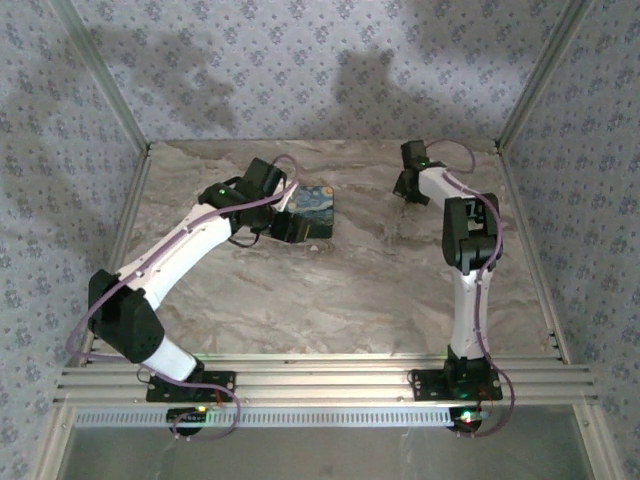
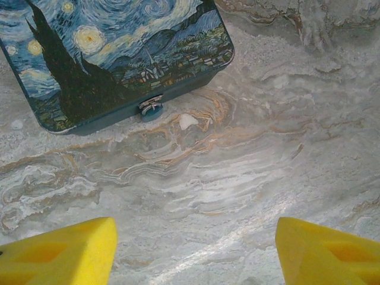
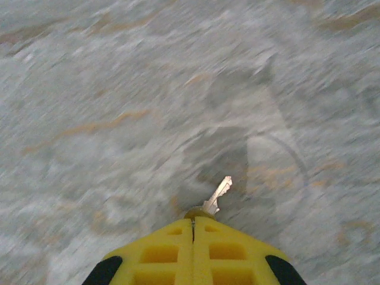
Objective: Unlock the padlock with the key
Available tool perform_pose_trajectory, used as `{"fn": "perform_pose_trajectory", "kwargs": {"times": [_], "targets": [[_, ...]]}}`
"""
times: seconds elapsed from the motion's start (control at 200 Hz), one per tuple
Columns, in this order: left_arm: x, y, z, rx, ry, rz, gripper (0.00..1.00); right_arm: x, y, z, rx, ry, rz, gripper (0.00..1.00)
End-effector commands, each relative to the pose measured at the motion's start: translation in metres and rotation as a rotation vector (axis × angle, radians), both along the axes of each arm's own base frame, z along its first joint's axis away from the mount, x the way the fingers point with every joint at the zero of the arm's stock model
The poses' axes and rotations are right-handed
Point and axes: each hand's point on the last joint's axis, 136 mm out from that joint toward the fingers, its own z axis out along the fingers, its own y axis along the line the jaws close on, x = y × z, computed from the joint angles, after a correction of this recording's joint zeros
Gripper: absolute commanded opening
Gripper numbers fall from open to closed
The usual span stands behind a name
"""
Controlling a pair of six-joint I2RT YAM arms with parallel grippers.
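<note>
My right gripper (image 3: 194,222) is clenched on the key (image 3: 218,195), blade poking out over the table (image 3: 89,89). Left gripper (image 2: 196,252) is spread wide, empty, near the padlock (image 2: 152,110) hanging on the tin (image 2: 119,47) latch. Key grabbed; inserting and turning remain.

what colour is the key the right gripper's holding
Pale silvery metal: the key shows best in the right wrist view.

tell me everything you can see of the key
The key is small, of pale silvery metal. Its head is pinched, mostly hidden, between the shut yellow fingers of the right gripper; the blade juts out past them, angled up and right in the wrist view, over the marbled tabletop.
</note>
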Motion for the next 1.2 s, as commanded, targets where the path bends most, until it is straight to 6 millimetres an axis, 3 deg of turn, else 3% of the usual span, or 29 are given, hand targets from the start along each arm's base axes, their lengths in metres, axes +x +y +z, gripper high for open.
{"fn": "perform_pose_trajectory", "kwargs": {"times": [0.0, 0.42, 0.61, 0.775, 0.964, 1.194], "targets": [[-0.008, -0.001, 0.009, -0.038, 0.006, 0.013, 0.71, -0.007, 0.017, 0.018, 0.032, -0.027, 0.053, 0.00], [-0.003, -0.005, 0.004, -0.127, 0.055, 0.058, 0.70, -0.056, 0.064, 0.070, 0.136, -0.091, 0.212, 0.00], [0.002, -0.011, 0.005, -0.214, 0.042, 0.065, 0.70, -0.085, 0.103, 0.097, 0.204, -0.118, 0.362, 0.00], [0.008, -0.012, 0.003, -0.281, 0.054, 0.082, 0.70, -0.117, 0.146, 0.120, 0.228, -0.138, 0.535, 0.00], [0.012, -0.020, 0.011, -0.346, 0.037, 0.057, 0.70, -0.168, 0.200, 0.149, 0.266, -0.191, 0.781, 0.00], [0.017, -0.024, 0.019, -0.428, 0.054, 0.124, 0.68, -0.221, 0.230, 0.178, 0.301, -0.257, 0.995, 0.00]]}}
